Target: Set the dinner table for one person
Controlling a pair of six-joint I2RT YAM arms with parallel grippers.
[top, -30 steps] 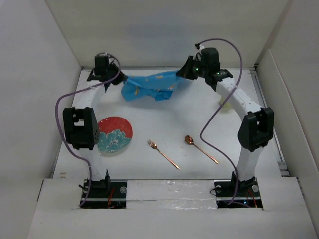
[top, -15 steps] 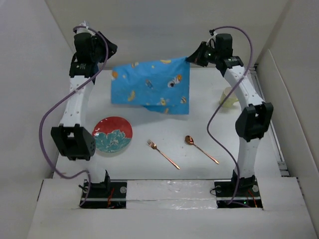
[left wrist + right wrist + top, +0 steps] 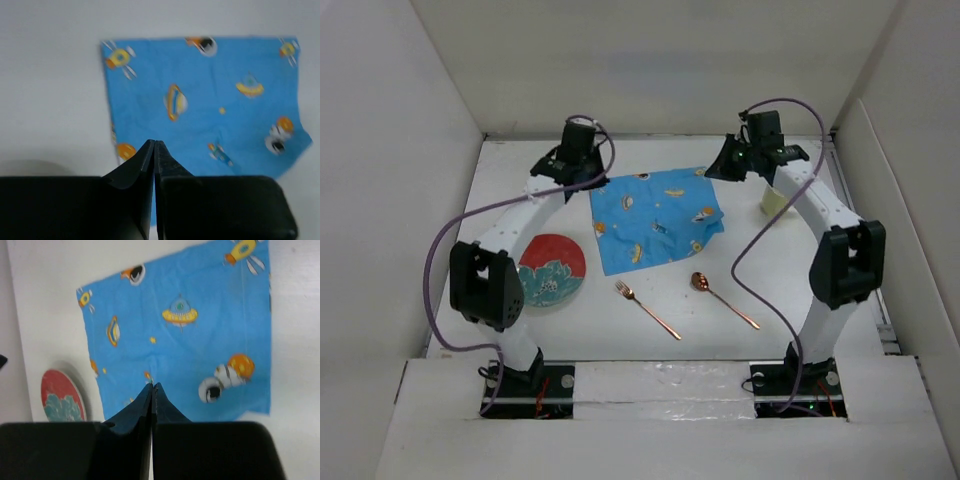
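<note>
White walls [image 3: 650,60] box in your dinner table [image 3: 590,330], a plain matte top that runs from the arm bases to the far wall. It looks rigid and fixed, so you don't grip it, and its smooth face may let light things slide.

Your left gripper [image 3: 154,147] hangs over the left far corner of the blue placemat [image 3: 655,218], fingers pressed together with nothing between them. Your right gripper [image 3: 152,390] is the same over the right far corner, tips together and empty.

The placemat lies spread at centre far. It reads soft and light, so take it by the corners.

At near left, the red plate [image 3: 552,270] looks breakable, so go for the rim. The fork [image 3: 648,310] and spoon [image 3: 724,299] lie flat at near centre. They are thin and likely slippery, so pinch mid-handle.

A pale cup [image 3: 775,200] sits at far right.

You get no writing or labels to read, only rockets, planets and astronauts printed on the cloth.
</note>
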